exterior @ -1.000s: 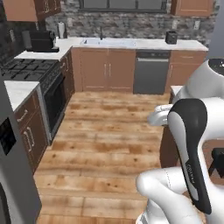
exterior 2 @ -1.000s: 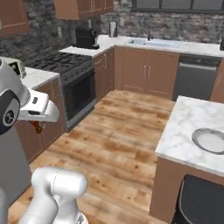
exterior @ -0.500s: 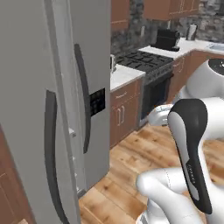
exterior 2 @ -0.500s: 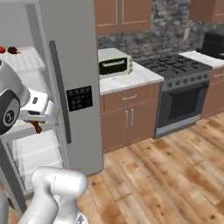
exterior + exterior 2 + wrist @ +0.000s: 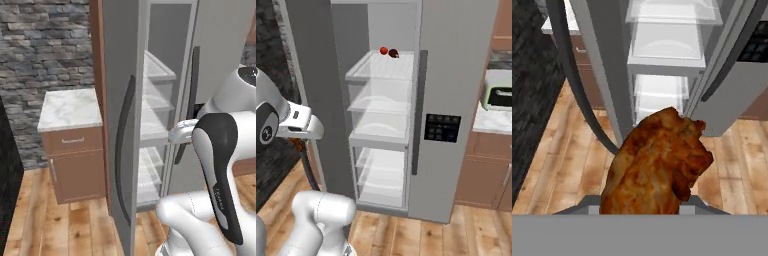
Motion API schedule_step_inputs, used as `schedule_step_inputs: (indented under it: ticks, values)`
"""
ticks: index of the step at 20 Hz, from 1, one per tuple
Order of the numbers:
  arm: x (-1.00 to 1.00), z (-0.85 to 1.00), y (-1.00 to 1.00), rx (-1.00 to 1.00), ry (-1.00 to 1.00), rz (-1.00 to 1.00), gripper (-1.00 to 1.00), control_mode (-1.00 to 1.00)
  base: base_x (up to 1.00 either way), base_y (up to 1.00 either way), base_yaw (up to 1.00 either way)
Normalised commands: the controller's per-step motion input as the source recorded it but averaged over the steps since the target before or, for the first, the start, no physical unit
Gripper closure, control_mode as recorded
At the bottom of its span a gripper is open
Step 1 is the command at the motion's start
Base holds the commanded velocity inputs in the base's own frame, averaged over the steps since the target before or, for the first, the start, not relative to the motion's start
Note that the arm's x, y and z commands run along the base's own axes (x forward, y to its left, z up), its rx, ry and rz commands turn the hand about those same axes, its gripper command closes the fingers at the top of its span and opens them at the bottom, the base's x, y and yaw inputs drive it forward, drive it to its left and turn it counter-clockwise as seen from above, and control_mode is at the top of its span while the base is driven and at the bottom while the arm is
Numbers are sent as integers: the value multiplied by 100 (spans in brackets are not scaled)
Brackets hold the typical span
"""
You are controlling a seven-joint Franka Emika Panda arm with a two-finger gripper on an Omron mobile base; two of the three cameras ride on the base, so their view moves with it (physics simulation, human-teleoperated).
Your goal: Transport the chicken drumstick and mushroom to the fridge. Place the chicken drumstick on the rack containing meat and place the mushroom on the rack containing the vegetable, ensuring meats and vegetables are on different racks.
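Swinging round from the stove side, the base now faces the open fridge (image 5: 456,75), the chicken drumstick (image 5: 657,165) gripped between the fingers, the meat chunk (image 5: 393,53) and red ball (image 5: 384,50) sharing the top rack

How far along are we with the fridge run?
Done: the fridge stands open ahead. In hand: the gripper is shut on the chicken drumstick. Left: set it on a rack; the meat chunk and red ball share the top one. The mushroom remains to be done.
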Motion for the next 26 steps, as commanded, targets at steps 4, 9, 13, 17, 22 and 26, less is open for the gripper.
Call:
schedule_step_inputs:
  ticks: [4,9,13,17,22,26]
  values:
    - [0,0,0,0,0,0,100,100,3,-83,57]
    - [0,0,0,0,0,0,100,100,53,-47,22]
    - [0,0,0,0,0,0,100,100,89,17,4]
    - [0,0,0,0,0,0,100,100,58,-31,4]
    - [0,0,0,0,0,0,100,100,15,-52,2]
    - [0,0,0,0,0,0,100,100,33,-32,4]
